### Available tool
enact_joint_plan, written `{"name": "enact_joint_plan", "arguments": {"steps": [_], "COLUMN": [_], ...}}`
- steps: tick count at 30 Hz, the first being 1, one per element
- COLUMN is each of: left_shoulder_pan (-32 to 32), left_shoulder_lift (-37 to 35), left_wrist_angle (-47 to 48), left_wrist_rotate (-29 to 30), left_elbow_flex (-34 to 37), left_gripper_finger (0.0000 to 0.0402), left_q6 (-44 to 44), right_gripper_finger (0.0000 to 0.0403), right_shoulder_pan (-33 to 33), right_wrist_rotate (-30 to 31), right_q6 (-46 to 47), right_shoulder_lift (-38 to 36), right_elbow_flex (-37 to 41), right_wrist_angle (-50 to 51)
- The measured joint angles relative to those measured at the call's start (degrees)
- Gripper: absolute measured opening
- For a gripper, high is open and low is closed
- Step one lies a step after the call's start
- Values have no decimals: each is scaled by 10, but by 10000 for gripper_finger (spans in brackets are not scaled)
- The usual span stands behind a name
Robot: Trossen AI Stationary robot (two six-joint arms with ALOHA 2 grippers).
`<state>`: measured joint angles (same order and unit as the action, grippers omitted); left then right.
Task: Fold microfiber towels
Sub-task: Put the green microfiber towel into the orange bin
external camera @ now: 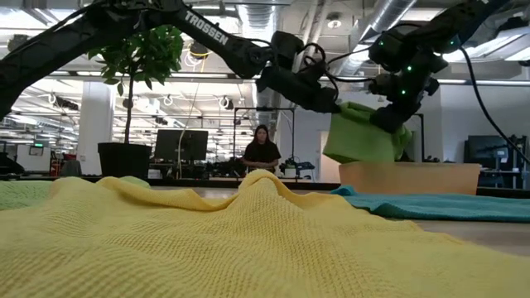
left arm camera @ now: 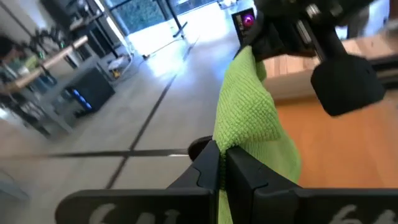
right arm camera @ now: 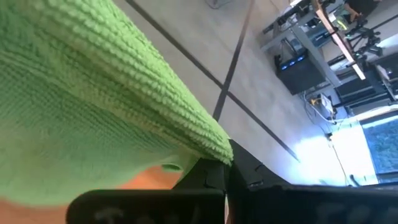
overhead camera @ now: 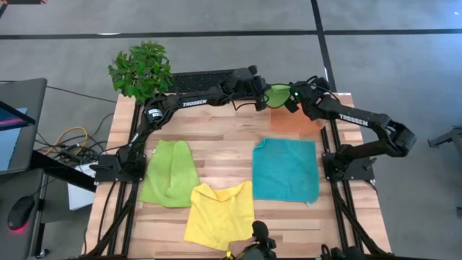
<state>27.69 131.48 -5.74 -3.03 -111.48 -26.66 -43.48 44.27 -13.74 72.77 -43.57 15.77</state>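
A lime-green microfiber towel (overhead camera: 276,93) hangs bunched at the table's far side, just above the shallow orange tray (overhead camera: 297,121). My left gripper (overhead camera: 262,98) is shut on its left end and my right gripper (overhead camera: 287,99) on its right end. In the low view the towel (external camera: 363,134) droops below both grippers over the tray (external camera: 410,177). Another green towel (overhead camera: 170,173), a yellow one (overhead camera: 220,214) and a teal one (overhead camera: 286,170) lie on the tabletop. My left gripper pinches an upper edge of the lime-green towel (left arm camera: 241,142) between its two shut fingers, coming nearly level from the table's left. The cloth is lifted clear and runs on toward the other gripper. My right gripper pinches the towel's thick bunched edge (right arm camera: 210,147) between its shut fingers, slanting down from the table's right. Several layers seem gathered there. The towel hangs slack below the fingers.
A potted plant (overhead camera: 141,70) stands at the far left corner, with a dark keyboard-like item (overhead camera: 206,79) beside it. The yellow towel lies rumpled near the front edge, right before the low camera. Bare wood shows between the flat towels and the tray.
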Motion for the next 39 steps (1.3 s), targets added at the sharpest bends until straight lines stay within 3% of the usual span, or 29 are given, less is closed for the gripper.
{"name": "enact_joint_plan", "arguments": {"steps": [4,14,23,35,39], "left_shoulder_pan": [1,-7,-7,-8,-8], "left_shoulder_lift": [10,85,93,94,94], "left_wrist_angle": [-4,43,126,115,119], "left_wrist_rotate": [-1,-17,-56,-60,-80], "left_elbow_flex": [-4,-68,-102,-174,-174], "left_gripper_finger": [0,0,0,0,0], "left_q6": [-77,-150,-184,-153,-143], "right_gripper_finger": [10,10,11,10,10], "right_shoulder_pan": [0,3,11,6,6], "right_wrist_rotate": [3,8,-13,118,124], "right_q6": [-2,9,28,28,28], "right_shoulder_lift": [0,0,0,0,0], "right_elbow_flex": [0,0,0,0,0], "right_wrist_angle": [4,105,155,79,80]}}
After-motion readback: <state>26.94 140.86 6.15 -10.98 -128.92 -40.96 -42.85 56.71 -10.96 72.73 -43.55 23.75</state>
